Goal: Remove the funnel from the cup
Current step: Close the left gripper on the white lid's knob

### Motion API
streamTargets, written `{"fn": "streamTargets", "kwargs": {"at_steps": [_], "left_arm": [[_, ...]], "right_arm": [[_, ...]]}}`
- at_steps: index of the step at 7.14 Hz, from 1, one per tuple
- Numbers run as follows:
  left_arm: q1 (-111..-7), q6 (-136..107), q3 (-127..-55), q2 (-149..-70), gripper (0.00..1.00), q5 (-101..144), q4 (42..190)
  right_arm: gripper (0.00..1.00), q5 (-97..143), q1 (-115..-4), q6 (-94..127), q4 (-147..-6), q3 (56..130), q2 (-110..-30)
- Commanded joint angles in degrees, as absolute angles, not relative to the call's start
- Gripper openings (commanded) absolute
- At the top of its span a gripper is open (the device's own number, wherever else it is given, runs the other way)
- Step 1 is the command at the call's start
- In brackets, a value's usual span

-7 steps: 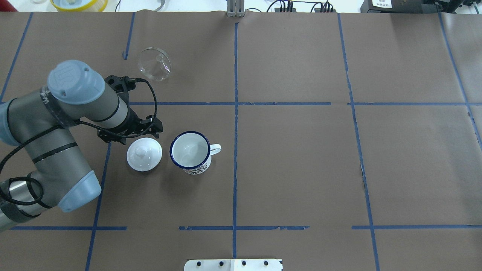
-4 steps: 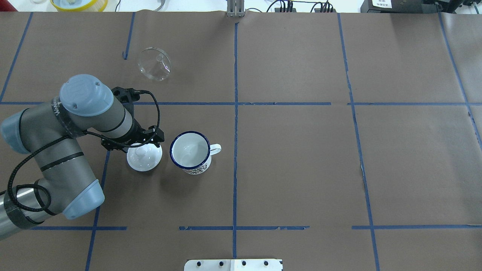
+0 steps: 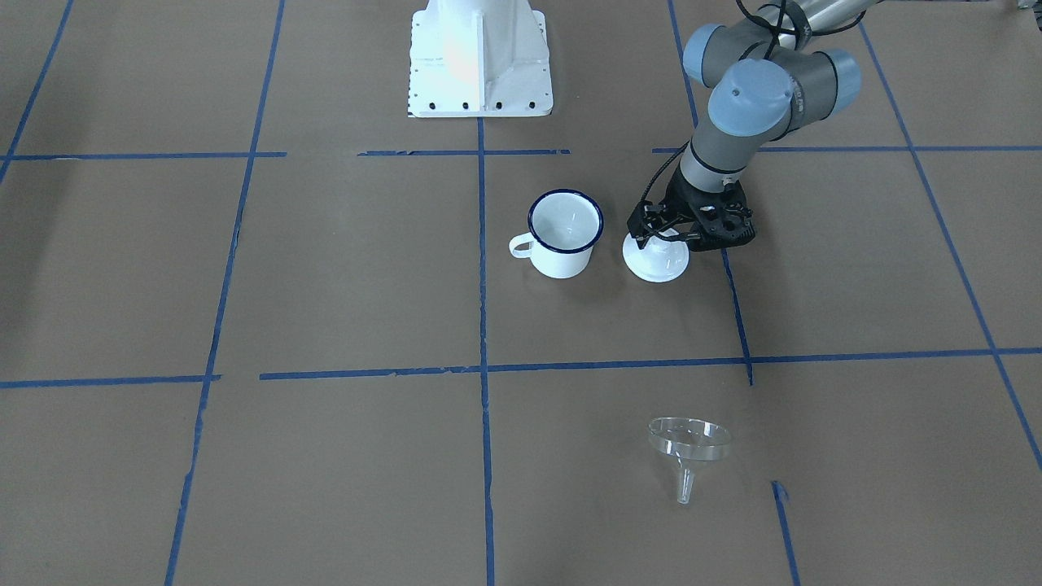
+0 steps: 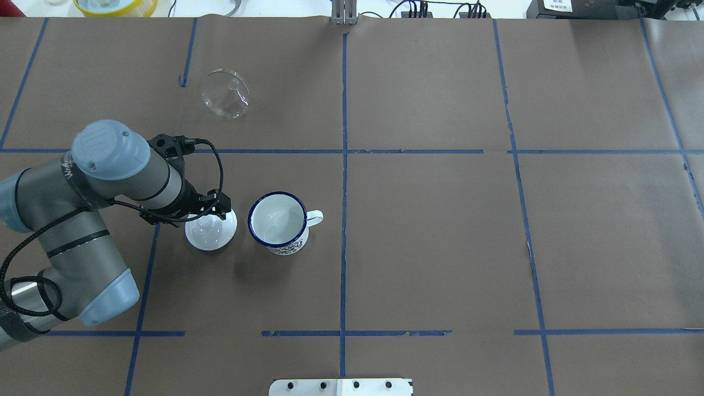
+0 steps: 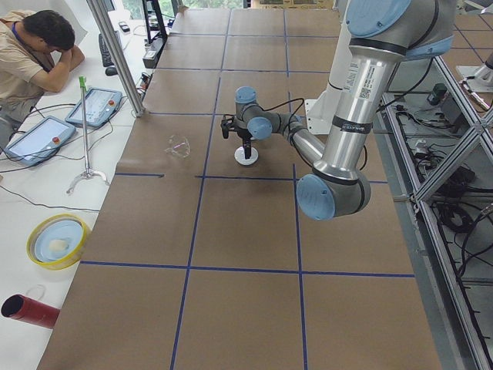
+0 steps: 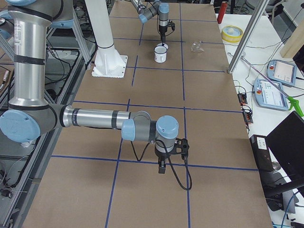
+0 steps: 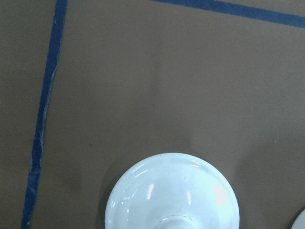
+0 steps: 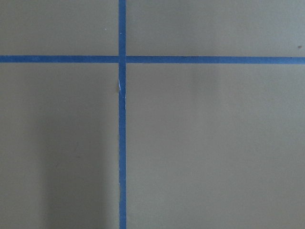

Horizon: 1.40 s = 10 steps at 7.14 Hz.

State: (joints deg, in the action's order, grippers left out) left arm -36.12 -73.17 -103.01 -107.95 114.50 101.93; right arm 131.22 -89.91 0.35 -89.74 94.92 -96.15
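front-facing view: the clear conical funnel (image 3: 689,439) lies tipped on the brown paper table (image 3: 326,268), well apart from the glossy white enamel cup (image 3: 564,236); the left hand (image 3: 654,234) hangs over a white domed lid (image 3: 658,264), and i cannot tell its grip; overhead: the cup's blue-rimmed round mouth faces up; right-side view: the right hand (image 6: 161,167) points down, and i cannot tell how its jaws stand

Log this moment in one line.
funnel: on table, outside cup | cup: empty | left gripper: above lid | right gripper: far off

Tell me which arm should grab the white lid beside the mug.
Left. The left gripper hangs directly over the lid, beside the cup; the right gripper sits far off at the other end, above paper.
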Motion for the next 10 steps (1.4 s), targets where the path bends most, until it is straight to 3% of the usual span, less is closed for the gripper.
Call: {"fn": "streamTargets", "kwargs": {"at_steps": [1, 5, 7, 8, 10], "left_arm": [[-35.95, -73.30, -103.01, -108.19, 0.64, 114.43, 101.87], [-35.68, -73.39, -103.01, -108.28, 0.64, 114.35, 101.60], [-35.68, -73.39, -103.09, -108.37, 0.30, 114.43, 101.51], [-35.68, -73.30, -103.27, -108.37, 0.00, 114.43, 101.51], [-35.86, -73.30, -104.23, -108.37, 0.00, 114.43, 101.16]], "right_arm": [[1.00, 131.22, -89.91, 0.35, -89.74, 94.92, -96.15], [1.00, 131.22, -89.91, 0.35, -89.74, 94.92, -96.15], [1.00, 131.22, -89.91, 0.35, -89.74, 94.92, -96.15], [1.00, 131.22, -89.91, 0.35, -89.74, 94.92, -96.15], [1.00, 131.22, -89.91, 0.35, -89.74, 94.92, -96.15]]}}
